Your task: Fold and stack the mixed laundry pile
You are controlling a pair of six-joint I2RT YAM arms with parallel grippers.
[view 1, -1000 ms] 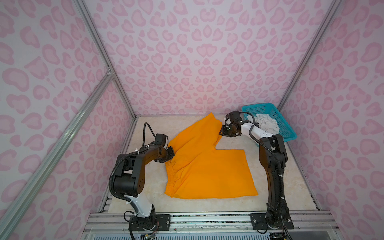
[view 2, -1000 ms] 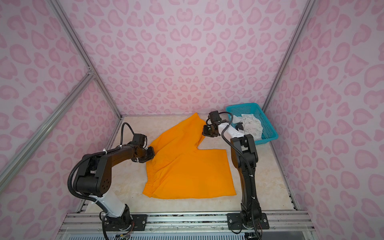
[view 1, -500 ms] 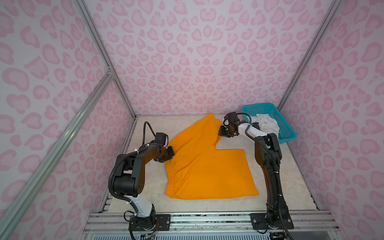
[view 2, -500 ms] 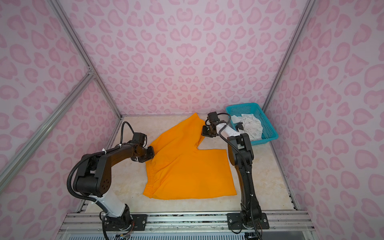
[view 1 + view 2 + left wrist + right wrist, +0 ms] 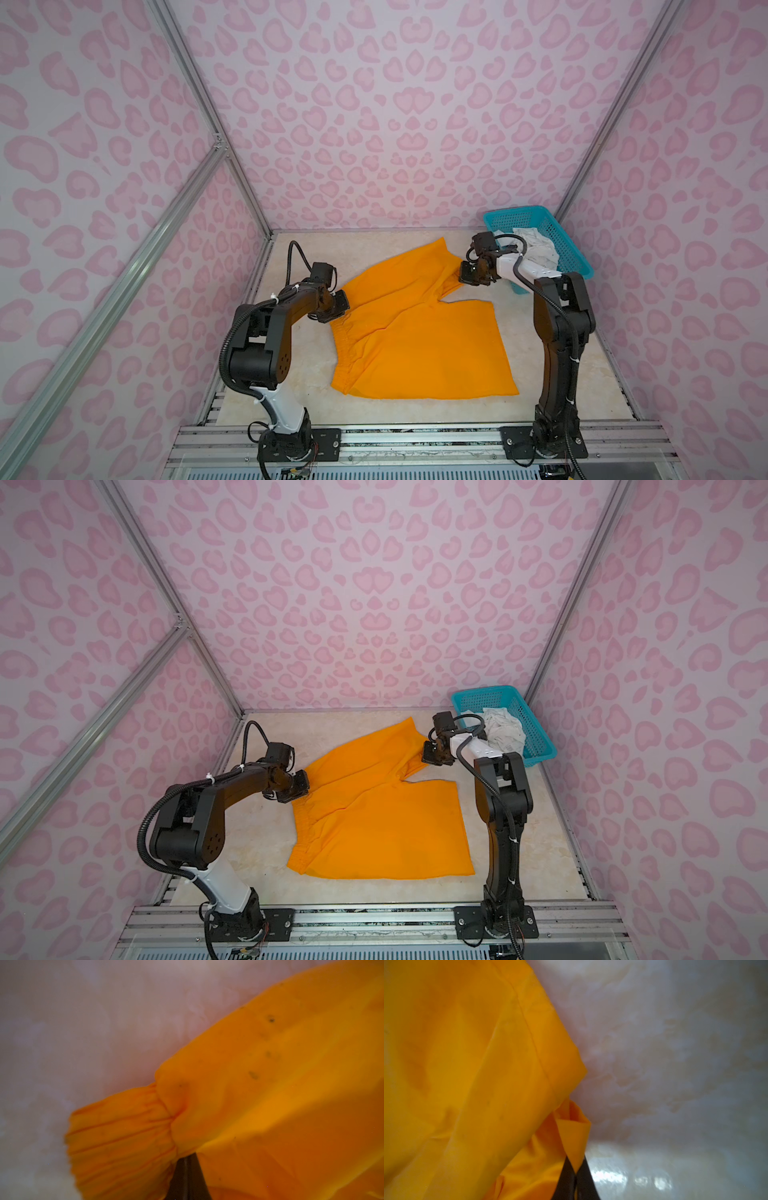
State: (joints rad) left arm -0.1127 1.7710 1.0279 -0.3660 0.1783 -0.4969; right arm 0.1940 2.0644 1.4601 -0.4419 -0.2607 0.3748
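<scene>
1 pair: orange shorts (image 5: pixel 415 336), spread out

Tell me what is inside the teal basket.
The basket holds a crumpled white garment with grey marks. Whatever lies beneath that garment is covered, so I cannot tell.

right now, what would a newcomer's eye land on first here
The bright orange shorts spread across the middle catch the eye first. The left tool is shut on their waistband corner, the right tool on a leg hem. Back right, a teal basket holds a crumpled white T-shirt.
</scene>
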